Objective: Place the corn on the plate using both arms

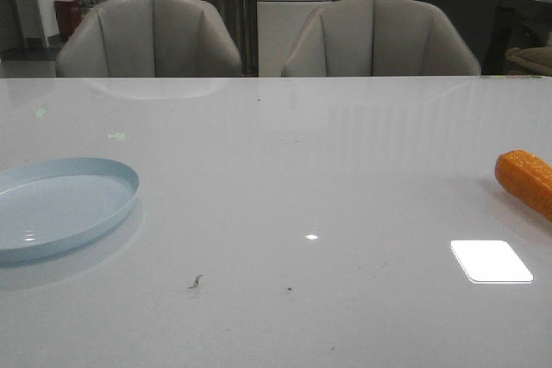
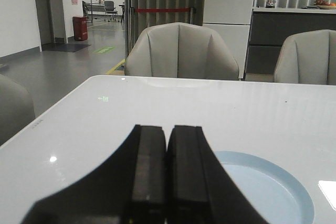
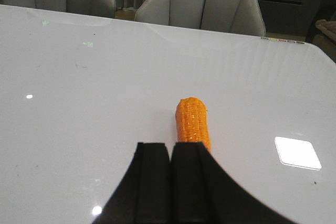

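left gripper: fingers pressed together, holding nothing; pale blue plate lies on the white table just ahead of its tips, off to one side. right gripper: fingers together, empty; orange corn lies flat on the table directly beyond its tips, partly hidden behind them. plate and corn well apart.

The corn is bright orange, patterned with rows of small bumpy kernels. The plate is plain pale blue and glossy. Both the left end effector and the right end effector are matte black. The tabletop is glossy white, the chairs grey-beige.
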{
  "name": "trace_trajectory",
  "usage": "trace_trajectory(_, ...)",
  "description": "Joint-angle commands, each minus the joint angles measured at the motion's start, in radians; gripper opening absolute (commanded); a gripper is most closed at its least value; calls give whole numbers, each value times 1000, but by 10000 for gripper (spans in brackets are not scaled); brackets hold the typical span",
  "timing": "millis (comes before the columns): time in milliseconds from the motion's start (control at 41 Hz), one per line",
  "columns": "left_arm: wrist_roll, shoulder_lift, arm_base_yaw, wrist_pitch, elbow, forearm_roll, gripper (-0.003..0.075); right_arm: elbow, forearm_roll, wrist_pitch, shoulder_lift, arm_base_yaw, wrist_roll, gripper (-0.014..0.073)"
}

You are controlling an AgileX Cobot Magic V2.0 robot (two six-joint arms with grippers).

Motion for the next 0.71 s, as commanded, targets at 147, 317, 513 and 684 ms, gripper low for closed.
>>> trace_trajectory(147, -11, -15, -1, -90, 38, -6, 87, -22, -11, -82, -22, -2, -2, 31)
trace_trajectory(317, -11, -15, -1, -96, 38, -6, 87, -22, -11, -82, -22, -2, -2, 31)
trace_trajectory(513, -11, -15, -1, -109, 36, -6, 87, -22, -11, -82, -22, -2, -2, 31)
trace_trajectory(684, -11, -15, -1, -141, 36, -6, 87, -22, -11, -83, -22, -2, -2, 31)
